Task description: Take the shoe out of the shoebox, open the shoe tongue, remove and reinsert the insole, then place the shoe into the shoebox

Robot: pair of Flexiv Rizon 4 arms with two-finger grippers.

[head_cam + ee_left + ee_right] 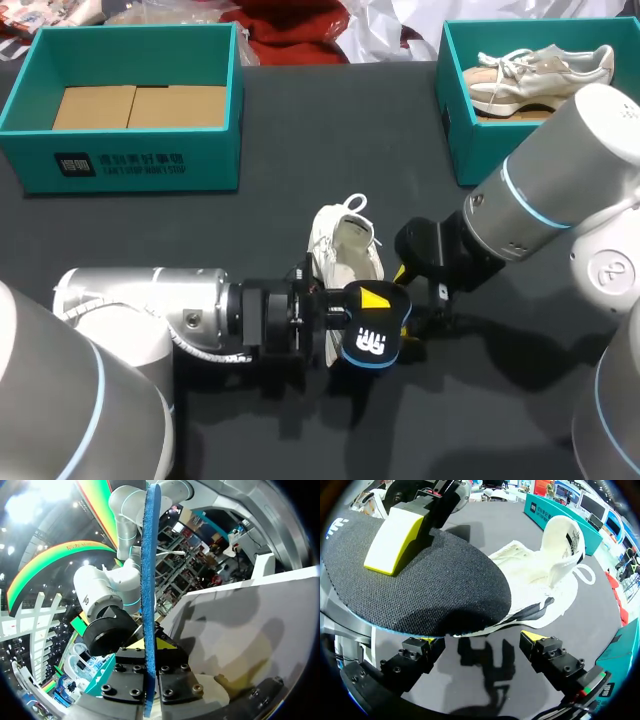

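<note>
- Head view puts the white shoe (345, 250) out of any box. It rests on the dark table (200, 240) near the middle, with its long axis running from the near edge toward the far one.
- The black insole (375, 335) is out of the shoe and held above the table. It overlaps the shoe's near end on the right side.
- My left gripper (150, 644) pinches the insole edge-on between both pads. The blue edge runs straight out from between the fingers.
- The insole looks steeply tilted, so I judge it must be turned to line up with the shoe's length before it can slide in.
- The shoe's opening lies just beyond the insole, toward the far side. Which end is the heel I cannot tell.
- My right gripper (480, 642) hangs just right of the shoe with its fingers spread and nothing between them. The insole is just ahead of it and the shoe beyond, so it seems placed to steady the shoe.
- One teal shoebox (130, 165) stands at far left showing only its cardboard floor. Another shoebox (480, 150) at far right holds a second shoe (540, 70).
</note>
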